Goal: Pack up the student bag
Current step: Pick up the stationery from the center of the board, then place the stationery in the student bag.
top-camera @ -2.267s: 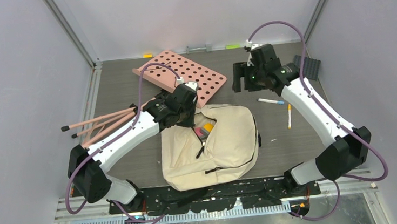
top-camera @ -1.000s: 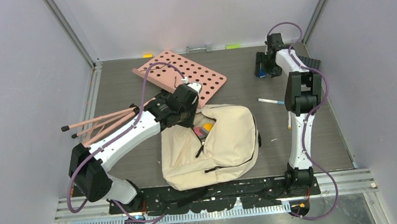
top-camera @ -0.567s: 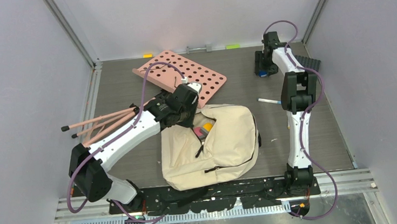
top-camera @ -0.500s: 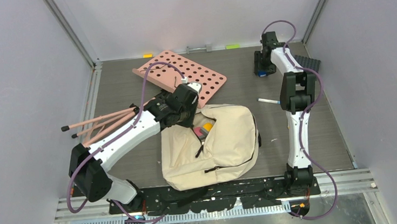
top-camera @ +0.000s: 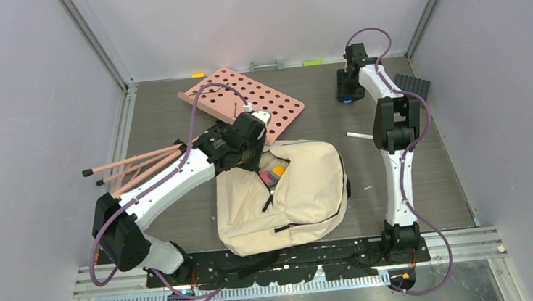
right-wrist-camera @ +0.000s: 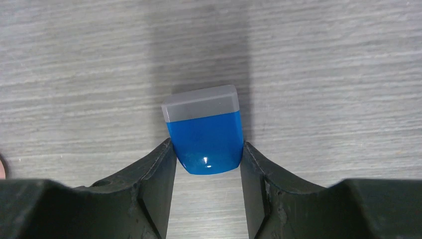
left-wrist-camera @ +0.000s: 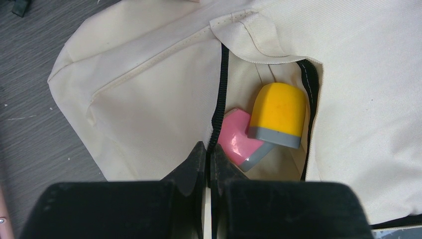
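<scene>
The cream student bag (top-camera: 303, 191) lies in the middle of the table, its black zipper open. Inside the opening (left-wrist-camera: 149, 89) rest a yellow block with a grey end (left-wrist-camera: 278, 112) and a pink one (left-wrist-camera: 239, 142). My left gripper (left-wrist-camera: 209, 149) is shut on the bag's zipper edge and holds the opening apart. At the far back right, my right gripper (right-wrist-camera: 206, 149) points down over a blue block with a grey end (right-wrist-camera: 204, 134). Both fingers touch the block's sides, and it rests on the table (top-camera: 346, 100).
A pink perforated board (top-camera: 244, 98) lies tilted behind the bag. Pink rods (top-camera: 134, 166) fan out at the left. A white marker (top-camera: 358, 136) lies beside the right arm, and a black ridged piece (top-camera: 412, 85) sits at the back right corner. Walls close in on three sides.
My right arm stretched to the back of the table, came down over the blue block, and its jaws narrowed onto it. The left arm and the bag stayed still.
</scene>
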